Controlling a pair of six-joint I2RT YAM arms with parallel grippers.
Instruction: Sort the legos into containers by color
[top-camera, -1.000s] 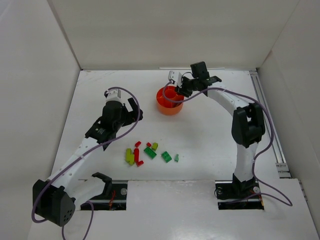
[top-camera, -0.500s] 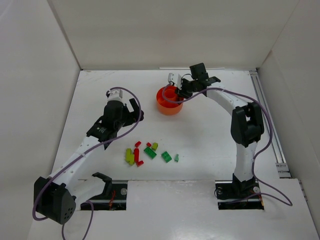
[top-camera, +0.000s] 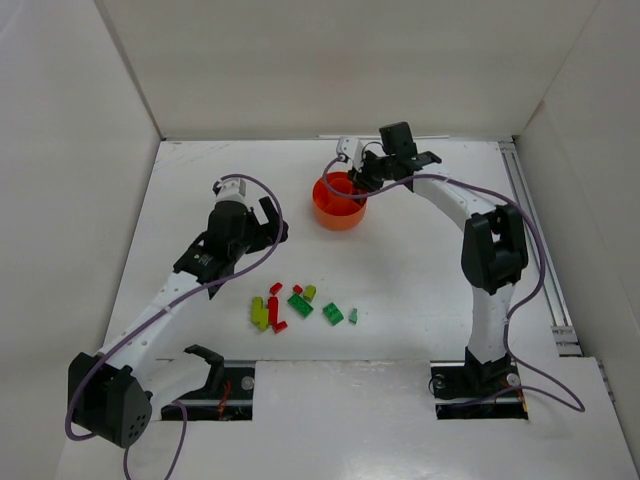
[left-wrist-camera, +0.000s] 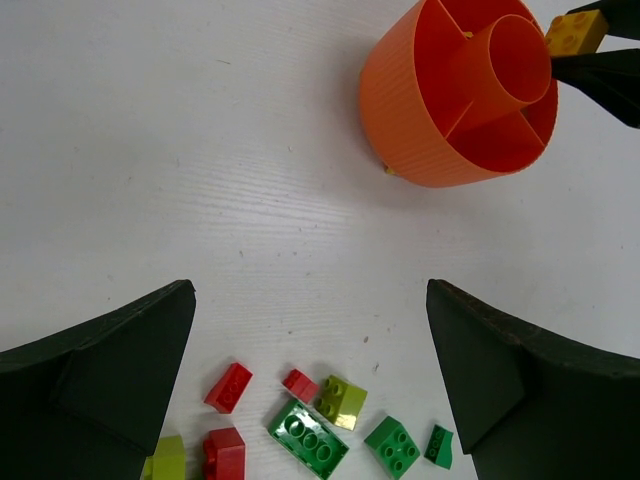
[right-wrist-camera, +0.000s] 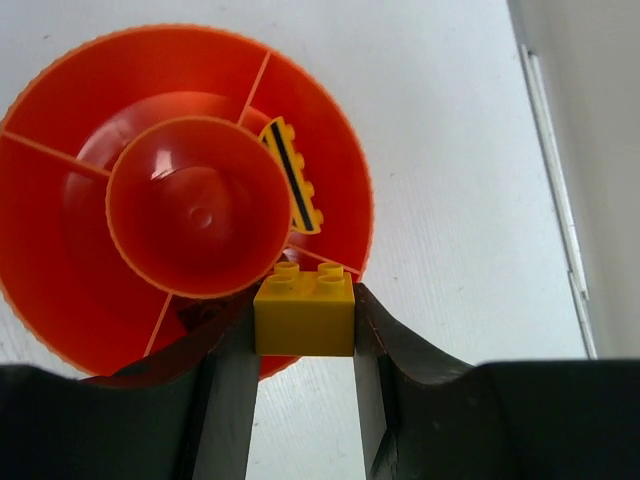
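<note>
The right arm (top-camera: 455, 205) reaches over the round orange plastic dish (top-camera: 335, 212). Its jaws clamp a small yellow plastic brick (right-wrist-camera: 303, 318) above the rim, studs facing the dish, long axis spanning the jaws. The left arm (top-camera: 190, 275) hovers mid-worktop (top-camera: 420, 280), jaws wide apart.

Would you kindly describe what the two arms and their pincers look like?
The left arm and the right arm look alike: slim white links joined by bulky black joint housings. A purple cable loops loosely along each arm. Each wrist ends in a black pincer with two broad, wedge-shaped fingers, as seen on the left pincer and the right pincer.
</note>
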